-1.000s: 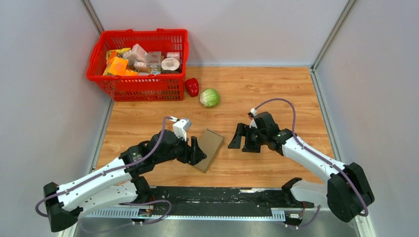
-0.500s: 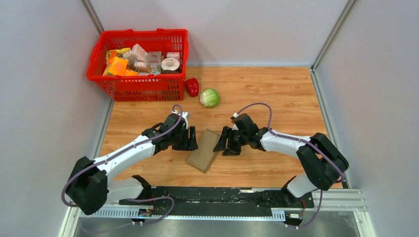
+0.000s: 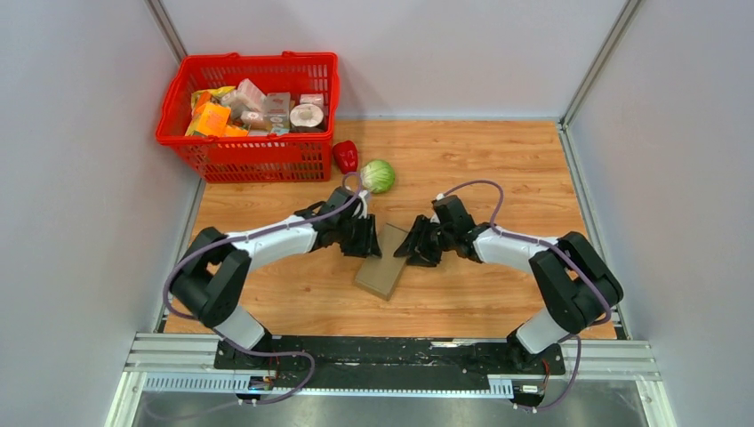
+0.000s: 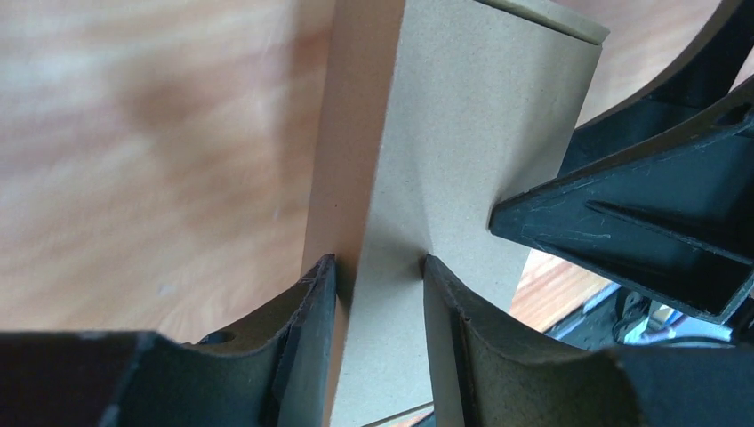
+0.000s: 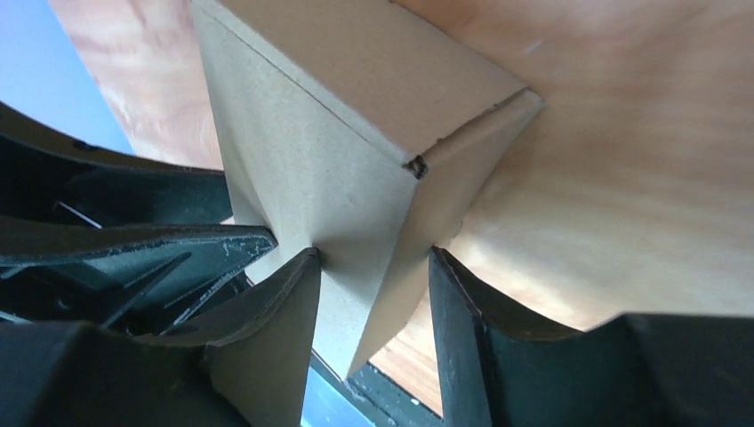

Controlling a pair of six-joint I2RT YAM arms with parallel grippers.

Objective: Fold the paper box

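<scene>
Just beyond paper box [image 3: 381,267]: cabbage [image 3: 378,175].

The far end of the paper box [image 3: 381,263] is hemmed in on both sides by the left gripper [image 3: 364,242] and the right gripper [image 3: 416,249], each part open with its fingertips against the box. Room behind the left gripper is narrowed by the cabbage [image 3: 378,176] and the red pepper [image 3: 345,157]. The far left corner is taken up by the red basket [image 3: 258,160]. Bare wood of the table [image 3: 498,178] is left open at the far right and around the box's near end.
</scene>
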